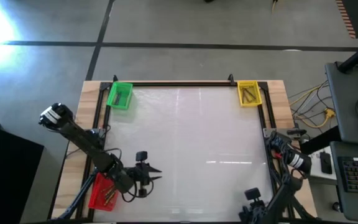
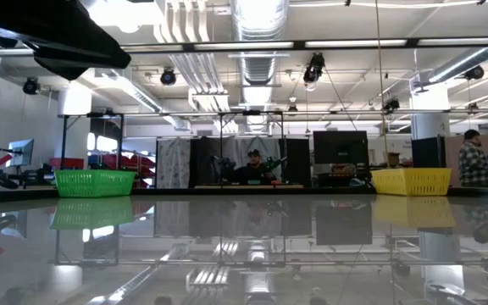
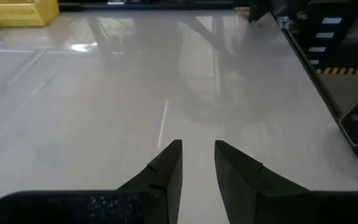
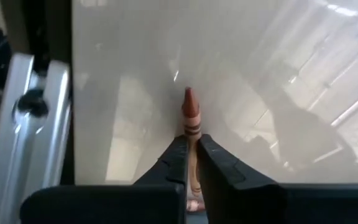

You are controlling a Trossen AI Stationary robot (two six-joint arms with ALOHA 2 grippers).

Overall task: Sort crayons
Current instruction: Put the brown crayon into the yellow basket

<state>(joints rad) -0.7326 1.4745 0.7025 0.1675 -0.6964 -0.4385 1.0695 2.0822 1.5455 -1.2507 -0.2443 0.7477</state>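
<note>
A brownish-red crayon (image 4: pixel 190 115) sticks out from between the shut fingers of my right gripper (image 4: pixel 191 144), which points steeply down at the table's near right corner (image 1: pixel 255 208). Near the front left, my left gripper (image 3: pixel 197 155) hovers only slightly open over bare table, just right of the red bin (image 1: pixel 101 191), with nothing between its fingers. Crayons lie inside the red bin (image 1: pixel 109 196), the green bin (image 1: pixel 120 95) at the far left and the yellow bin (image 1: pixel 248 93) at the far right. My right gripper pinches the crayon's shaft (image 4: pixel 192 140) between its two fingers. The crayon's pointed tip (image 4: pixel 188 96) reaches past the fingertips. Whether the tip touches the table, I cannot tell.
A dark metal frame (image 1: pixel 179 84) runs round the white table top, and a frame rail (image 4: pixel 23 124) stands close beside my right gripper. The table's middle (image 1: pixel 191 137) is bare. The green bin (image 2: pixel 96 181) and yellow bin (image 2: pixel 411 180) stand at the far edge; people show in the room beyond.
</note>
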